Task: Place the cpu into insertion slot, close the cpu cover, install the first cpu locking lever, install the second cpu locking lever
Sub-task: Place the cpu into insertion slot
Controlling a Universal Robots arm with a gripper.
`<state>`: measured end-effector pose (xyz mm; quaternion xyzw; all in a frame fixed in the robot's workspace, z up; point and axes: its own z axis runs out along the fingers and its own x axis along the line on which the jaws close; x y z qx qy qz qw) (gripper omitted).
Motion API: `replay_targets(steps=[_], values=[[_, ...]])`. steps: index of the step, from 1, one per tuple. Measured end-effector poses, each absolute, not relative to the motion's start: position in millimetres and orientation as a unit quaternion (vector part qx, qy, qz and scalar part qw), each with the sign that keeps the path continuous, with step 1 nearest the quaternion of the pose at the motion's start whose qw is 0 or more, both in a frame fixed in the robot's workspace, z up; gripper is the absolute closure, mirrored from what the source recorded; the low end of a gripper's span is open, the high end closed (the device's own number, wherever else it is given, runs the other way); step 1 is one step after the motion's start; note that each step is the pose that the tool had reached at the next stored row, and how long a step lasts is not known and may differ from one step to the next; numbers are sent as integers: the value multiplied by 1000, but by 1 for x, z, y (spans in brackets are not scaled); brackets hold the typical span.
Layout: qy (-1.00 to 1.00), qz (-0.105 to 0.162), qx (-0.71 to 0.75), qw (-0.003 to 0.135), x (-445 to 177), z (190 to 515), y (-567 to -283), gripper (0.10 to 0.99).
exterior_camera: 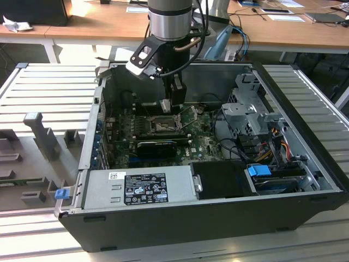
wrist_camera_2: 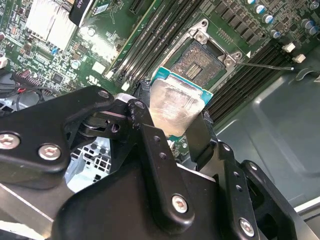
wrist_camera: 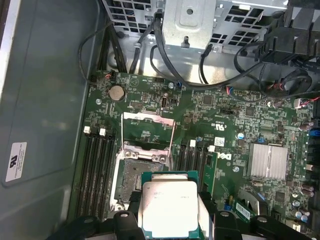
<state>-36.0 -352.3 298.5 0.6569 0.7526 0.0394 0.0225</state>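
1. End effector sits low inside the open PC case, over the mainboard. Its fingers are set wide, clamped on two opp. edges of the cpu.
2. The cpu: flat square, pale matte-silver lid w/ faint print, teal-green substrate rim. It is held level, lid up.
3. Key relation: the insertion slot lies just beyond the fingertips, offset sideways. In the first wrist view the chip overlaps only the slot's near corner. We judge it above the contacts, not seated. Chip edges run approx. parallel to the socket frame.
4. Slot: dark centre, gold-brown contact field, dull silver surround, nothing in it.
5. The cpu cover: thin silver frame plate w/ big window, hinged open on the slot's far side from the end effector.
6. A thin wire lever stands free beside the slot.
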Motion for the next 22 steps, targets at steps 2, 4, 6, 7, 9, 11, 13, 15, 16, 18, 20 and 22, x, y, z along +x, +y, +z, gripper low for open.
replay_targets(steps=[2, 4, 6, 7, 9, 11, 13, 15, 16, 18, 20, 22], values=[[753, 39, 657, 22, -36, 297, -352, 557], [753, 39, 657, 22, -36, 295, -352, 557], [753, 39, 657, 22, -36, 293, -352, 557], [753, 39, 657, 22, -36, 292, -352, 557], [753, 39, 657, 22, -36, 291, -352, 557], [753, 40, 657, 22, -36, 290, -352, 557], [753, 40, 657, 22, -36, 288, -352, 557], [753, 40, 657, 22, -36, 287, -352, 557], [753, 40, 657, 22, -36, 287, -352, 557], [753, 40, 657, 22, -36, 285, -352, 557], [751, 39, 658, 22, -36, 285, -352, 557], [748, 39, 662, 23, -36, 284, -352, 557]])
